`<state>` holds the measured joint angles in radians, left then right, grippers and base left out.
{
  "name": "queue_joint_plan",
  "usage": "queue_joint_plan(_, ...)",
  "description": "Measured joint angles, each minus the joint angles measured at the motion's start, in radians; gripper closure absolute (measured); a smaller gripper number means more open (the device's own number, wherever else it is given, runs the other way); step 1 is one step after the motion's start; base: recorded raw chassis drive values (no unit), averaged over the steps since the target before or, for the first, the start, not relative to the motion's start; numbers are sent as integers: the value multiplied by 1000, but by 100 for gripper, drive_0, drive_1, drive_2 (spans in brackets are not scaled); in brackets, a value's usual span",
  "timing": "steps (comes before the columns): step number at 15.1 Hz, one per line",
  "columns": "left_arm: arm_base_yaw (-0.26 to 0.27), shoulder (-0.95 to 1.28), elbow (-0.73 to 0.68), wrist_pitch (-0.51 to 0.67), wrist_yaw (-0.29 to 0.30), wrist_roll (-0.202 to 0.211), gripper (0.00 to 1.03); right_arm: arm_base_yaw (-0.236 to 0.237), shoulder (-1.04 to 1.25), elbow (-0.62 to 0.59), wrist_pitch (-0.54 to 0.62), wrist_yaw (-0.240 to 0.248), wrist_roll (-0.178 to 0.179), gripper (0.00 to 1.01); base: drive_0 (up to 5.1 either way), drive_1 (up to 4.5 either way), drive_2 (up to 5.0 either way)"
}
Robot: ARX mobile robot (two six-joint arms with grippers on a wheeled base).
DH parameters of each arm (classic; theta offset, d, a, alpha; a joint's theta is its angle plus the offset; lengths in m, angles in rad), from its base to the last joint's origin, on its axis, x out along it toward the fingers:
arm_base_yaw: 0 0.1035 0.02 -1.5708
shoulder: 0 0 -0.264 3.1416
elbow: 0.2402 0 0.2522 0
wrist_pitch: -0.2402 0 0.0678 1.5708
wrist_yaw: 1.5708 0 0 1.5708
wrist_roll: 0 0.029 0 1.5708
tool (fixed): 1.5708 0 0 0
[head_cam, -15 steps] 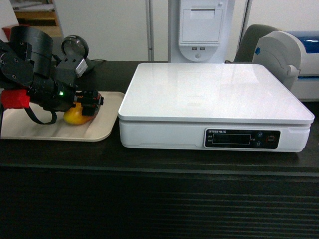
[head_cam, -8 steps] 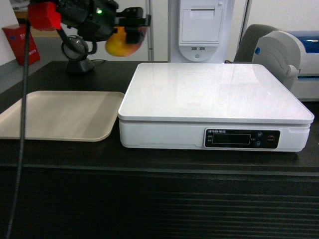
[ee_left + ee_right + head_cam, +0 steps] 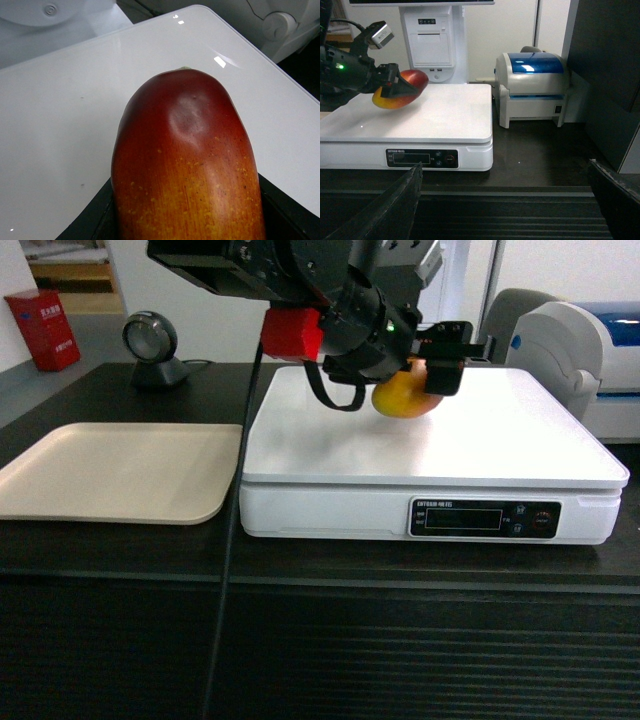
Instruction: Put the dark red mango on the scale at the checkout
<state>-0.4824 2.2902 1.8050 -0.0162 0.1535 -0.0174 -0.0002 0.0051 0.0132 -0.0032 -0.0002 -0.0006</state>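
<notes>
Mango (image 3: 405,398) clamped in left hand (image 3: 432,368) above scale (image 3: 430,430); lower gently at centre, twelve o'clock side, then release.

Dark red mango (image 3: 402,397): oval, smooth skin, dark red end grading to orange-yellow; held tilted above the platform.
Scale (image 3: 520,440): white, square platform, dark front display with buttons; stands on checkout (image 3: 400,570), a dark ribbed-front counter.

A shop checkout: white weighing scale (image 3: 430,435), receipt printer tower (image 3: 404,295), barcode scanner (image 3: 152,345) at ten o'clock, label printer (image 3: 532,85).
</notes>
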Motion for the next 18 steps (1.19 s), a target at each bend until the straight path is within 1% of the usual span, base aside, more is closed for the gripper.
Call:
queue_joint_plan(2, -16, 28, 42, -8, -15, -5, 43, 0, 0, 0, 0, 0, 0, 3, 0, 0, 0)
queue_joint_plan(3, -16, 40, 64, -20, -31, -5, 43, 0, 0, 0, 0, 0, 0, 3, 0, 0, 0)
queue_joint_plan(7, -13, 97, 119, -68, -59, -2, 43, 0, 0, 0, 0, 0, 0, 3, 0, 0, 0)
queue_joint_plan(8, -13, 98, 123, -72, -58, -2, 36, 0, 0, 0, 0, 0, 0, 3, 0, 0, 0)
queue_joint_plan(9, -14, 98, 123, -68, -57, -2, 27, 0, 0, 0, 0, 0, 0, 3, 0, 0, 0)
queue_joint_plan(11, -13, 97, 121, -25, -53, -1, 5, 0, 0, 0, 0, 0, 0, 3, 0, 0, 0)
queue_joint_plan(12, -11, 84, 103, -4, -51, 2, 4, 0, 0, 0, 0, 0, 0, 3, 0, 0, 0)
queue_joint_plan(13, -8, 65, 81, 17, -50, 2, 6, 0, 0, 0, 0, 0, 0, 3, 0, 0, 0)
queue_joint_plan(15, 7, 1, 29, 88, -43, -5, 5, 0, 0, 0, 0, 0, 0, 3, 0, 0, 0)
queue_joint_plan(17, 36, -106, -49, 183, -37, -6, 5, 0, 0, 0, 0, 0, 0, 3, 0, 0, 0)
queue_joint_plan(18, 56, -172, -99, 241, -46, -3, 5, 0, 0, 0, 0, 0, 0, 3, 0, 0, 0)
